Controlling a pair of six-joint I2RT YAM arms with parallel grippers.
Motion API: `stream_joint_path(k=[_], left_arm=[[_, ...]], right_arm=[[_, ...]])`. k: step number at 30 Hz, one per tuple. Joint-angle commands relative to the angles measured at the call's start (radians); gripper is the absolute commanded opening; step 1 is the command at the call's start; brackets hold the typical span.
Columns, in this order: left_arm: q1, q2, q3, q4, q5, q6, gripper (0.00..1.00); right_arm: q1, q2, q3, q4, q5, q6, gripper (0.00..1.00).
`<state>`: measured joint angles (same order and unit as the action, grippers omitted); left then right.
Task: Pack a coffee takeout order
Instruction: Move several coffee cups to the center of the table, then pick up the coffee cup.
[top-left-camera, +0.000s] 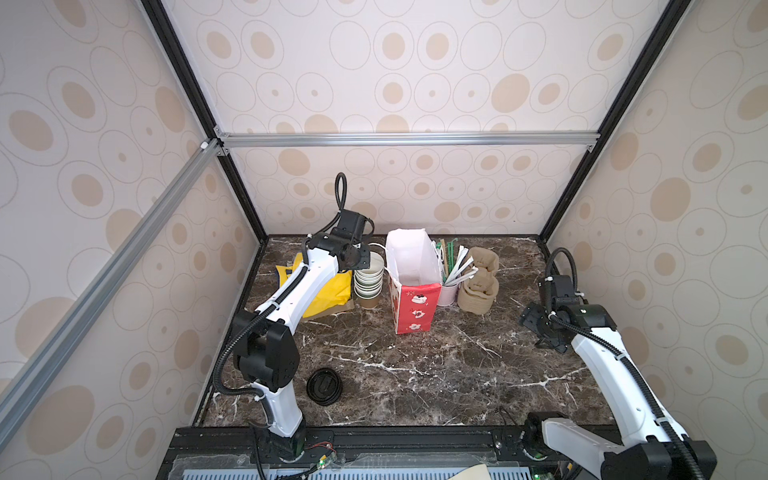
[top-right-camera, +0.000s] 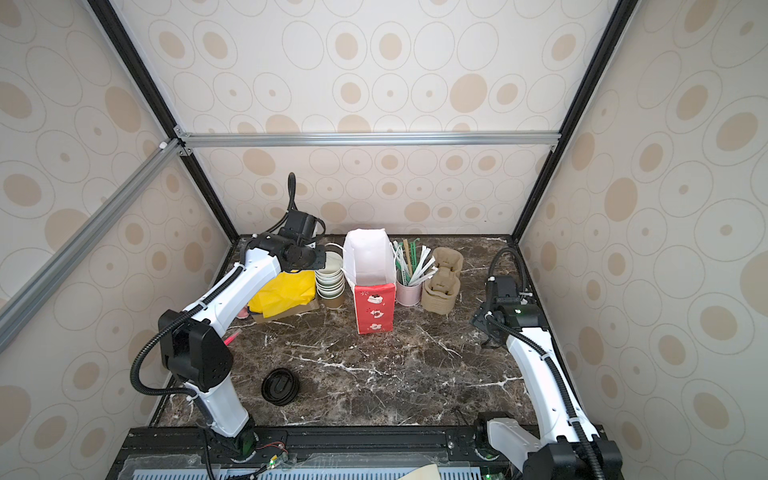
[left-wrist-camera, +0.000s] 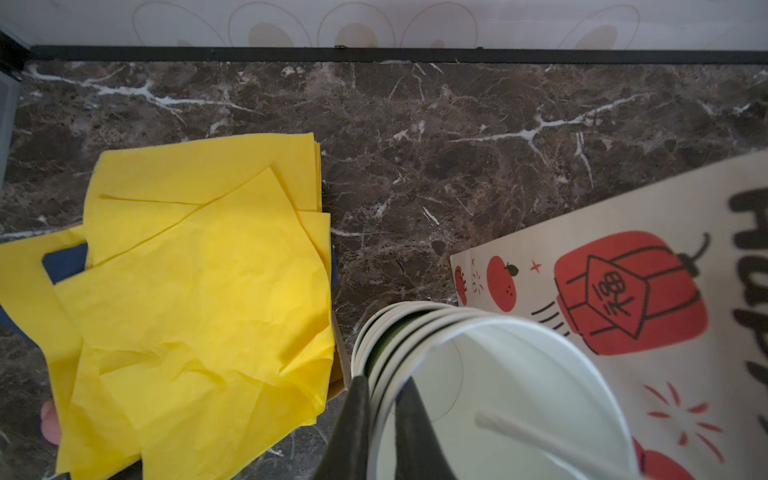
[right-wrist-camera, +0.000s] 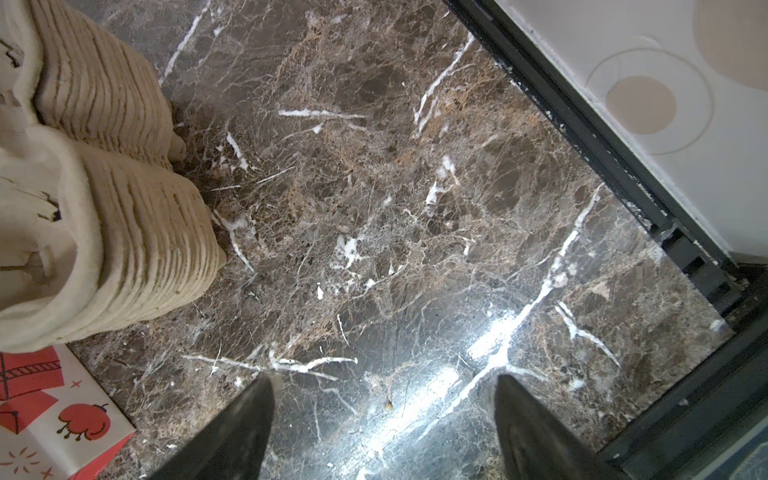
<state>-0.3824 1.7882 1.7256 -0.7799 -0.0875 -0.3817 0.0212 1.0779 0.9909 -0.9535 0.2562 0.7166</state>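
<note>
**Ana:** Left claw (left-wrist-camera: 384, 386) is pinching the rim of the top cup (left-wrist-camera: 519, 374), isn't it? One finger is sitting inside the wall and its partner outside, closed right down on the paper.

**Ben:** Yes, and I think that is why it is gripping at the edge. The cups are nesting tightly in the cup stack (top-left-camera: 368, 282), so the rim is the only part offering a hold (the green sides are mostly hiding inside the cup below).

**Ana:** Where is that stack standing?

**Ben:** At the back of the bench (top-left-camera: 457, 365), just beside the paper bag (top-left-camera: 415, 307), with the yellow napkins (left-wrist-camera: 199, 291) lying on its other side. The bag is standing upright with its mouth gaping, I judge so the order can drop in from above.

**Ana:** And the right claw (right-wrist-camera: 385, 380)?

**Ben:** It is hanging over bare bench with its jaws wide and nothing between them. It is near the pulp trays (right-wrist-camera: 124, 232) but not touching them, so I am guessing it is waiting there for a tray.

**Ana:** The cup is lacking a lid.

**Ben:** A black lid (top-left-camera: 324, 385) is lying well apart, at the front of the bench. Lifting slowly may matter, since the cup beneath could be clinging.
</note>
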Motion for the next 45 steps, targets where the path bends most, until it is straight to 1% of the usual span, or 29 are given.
stream_joint_path(k=[1,8,13,18,21,22,24,25,27,29,32,34,37,40,43,45], left_arm=[[-0.009,-0.006,0.037,-0.026,-0.038,0.020,0.06],[-0.015,-0.022,0.047,-0.048,-0.079,0.029,0.00],[-0.016,-0.052,0.049,-0.100,-0.110,0.044,0.00],[-0.016,-0.102,-0.004,-0.136,-0.092,0.055,0.00],[-0.016,-0.148,-0.071,-0.122,-0.071,0.045,0.00],[-0.016,-0.161,-0.091,-0.114,-0.064,0.036,0.02],[-0.016,-0.182,-0.122,-0.095,-0.051,0.019,0.14],[-0.016,-0.195,-0.140,-0.079,-0.040,0.010,0.19],[-0.016,-0.213,-0.168,-0.056,-0.028,-0.003,0.24],[-0.016,-0.220,-0.181,-0.049,-0.024,-0.009,0.26],[-0.016,-0.226,-0.176,-0.048,-0.034,-0.012,0.26],[-0.016,-0.233,-0.166,-0.045,-0.041,-0.016,0.25],[-0.016,-0.245,-0.143,-0.040,-0.046,-0.023,0.14],[-0.016,-0.242,-0.126,-0.050,-0.054,-0.017,0.08],[-0.015,-0.231,-0.124,-0.062,-0.071,-0.011,0.09],[-0.015,-0.231,-0.128,-0.060,-0.081,-0.015,0.14]], right_arm=[[0.000,0.007,0.015,-0.016,0.015,-0.001,0.83],[0.000,0.013,0.028,-0.017,0.011,-0.007,0.83],[0.000,0.012,0.030,-0.024,0.011,-0.008,0.83],[0.000,0.013,0.029,-0.019,0.013,-0.008,0.83],[0.000,0.020,0.039,-0.015,0.009,-0.015,0.83],[0.000,0.025,0.046,-0.017,0.012,-0.020,0.83],[0.000,0.031,0.062,-0.029,0.022,-0.026,0.82],[-0.001,0.034,0.069,-0.034,0.025,-0.030,0.82],[0.000,0.034,0.077,-0.040,0.029,-0.038,0.83],[0.000,0.032,0.082,-0.043,0.032,-0.042,0.82],[0.000,0.023,0.080,-0.047,0.031,-0.041,0.83],[0.000,0.015,0.077,-0.049,0.029,-0.040,0.82],[0.000,0.006,0.074,-0.053,0.033,-0.045,0.82],[0.000,-0.004,0.073,-0.055,0.045,-0.048,0.82],[0.000,-0.010,0.066,-0.054,0.047,-0.055,0.83],[0.000,-0.011,0.070,-0.059,0.051,-0.060,0.82]])
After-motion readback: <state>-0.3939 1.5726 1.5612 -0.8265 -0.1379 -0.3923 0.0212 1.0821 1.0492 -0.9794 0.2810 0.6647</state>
